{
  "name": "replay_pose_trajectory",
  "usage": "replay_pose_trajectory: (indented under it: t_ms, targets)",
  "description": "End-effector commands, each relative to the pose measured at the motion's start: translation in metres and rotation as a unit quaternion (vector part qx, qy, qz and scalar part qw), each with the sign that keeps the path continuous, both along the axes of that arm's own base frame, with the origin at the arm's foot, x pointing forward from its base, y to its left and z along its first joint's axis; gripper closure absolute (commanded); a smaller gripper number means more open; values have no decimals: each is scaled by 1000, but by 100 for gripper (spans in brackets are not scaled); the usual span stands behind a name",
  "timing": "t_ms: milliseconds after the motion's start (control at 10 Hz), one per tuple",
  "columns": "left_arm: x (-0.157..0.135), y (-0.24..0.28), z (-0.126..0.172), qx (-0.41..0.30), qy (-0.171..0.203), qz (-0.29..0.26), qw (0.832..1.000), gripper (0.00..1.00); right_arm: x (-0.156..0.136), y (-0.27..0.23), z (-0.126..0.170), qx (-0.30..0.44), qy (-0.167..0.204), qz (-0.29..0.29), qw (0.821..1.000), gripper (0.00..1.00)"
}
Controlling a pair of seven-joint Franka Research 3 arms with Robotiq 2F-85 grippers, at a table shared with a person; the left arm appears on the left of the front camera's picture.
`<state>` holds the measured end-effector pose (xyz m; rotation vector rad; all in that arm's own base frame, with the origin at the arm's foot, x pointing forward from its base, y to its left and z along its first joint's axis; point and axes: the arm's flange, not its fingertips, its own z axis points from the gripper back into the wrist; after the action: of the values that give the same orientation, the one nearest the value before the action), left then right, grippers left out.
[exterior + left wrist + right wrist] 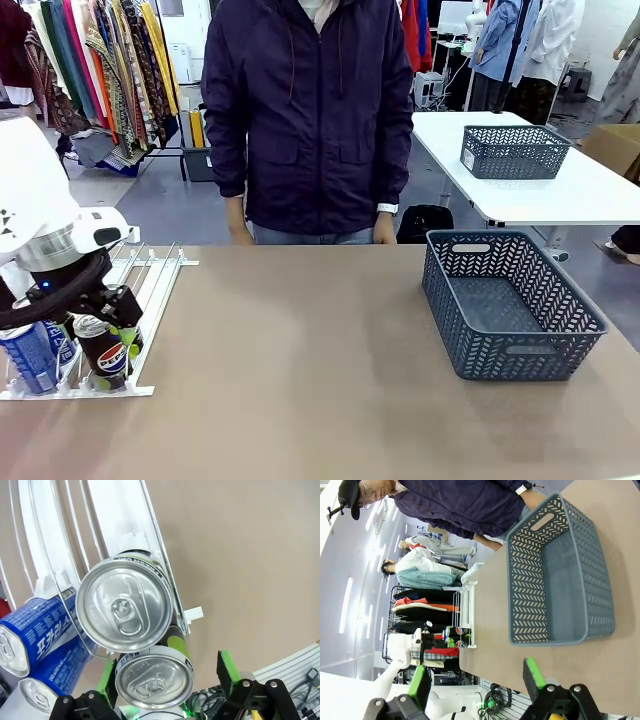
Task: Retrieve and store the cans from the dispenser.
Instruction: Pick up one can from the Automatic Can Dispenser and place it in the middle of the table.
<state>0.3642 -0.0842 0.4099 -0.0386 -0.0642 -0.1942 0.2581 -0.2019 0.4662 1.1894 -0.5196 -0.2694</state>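
The white dispenser (pixel 158 275) lies at the table's left, with cans standing at its front end. My left gripper (pixel 103 340) hangs over that end, open, with its green pads on either side of a black can (pixel 108 365) with a Pepsi logo. From the left wrist, that gripper (pixel 167 672) straddles a silver can top (pixel 154 678), pads apart from it. A second silver-topped can (pixel 125 605) stands right behind it in the lane. Two blue cans (pixel 30 355) with white lettering (pixel 45 635) fill the neighbouring lane. My right gripper (pixel 476 677) is open and holds nothing.
A grey-blue lattice basket (pixel 510 305) stands empty at the table's right, also seen from the right wrist (pixel 560 580). A person in a dark jacket (pixel 310 110) stands at the far edge, hands down. Bare tabletop lies between the dispenser and the basket.
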Motion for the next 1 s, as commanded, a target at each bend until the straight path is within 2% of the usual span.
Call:
replay_pose_trajectory:
  t_ms: [0,200,300,400,900]
  targets:
    - [-39,9,-28,20,-21,14,999,0,0,-3,3,0,-9,3,1000,0]
    - [-40,13,-30,23,-24,14,999,0,0,-3,3,0,-9,3,1000,0]
    - [-39,14,-30,26,-26,16,999,54,0,-3,3,0,-9,3,1000,0]
    - [-39,15,-30,28,-24,15,999,100,0,-3,3,0,-9,3,1000,0]
    - [-39,14,-28,25,-29,9,999,100,0,-3,3,0,-9,3,1000,0]
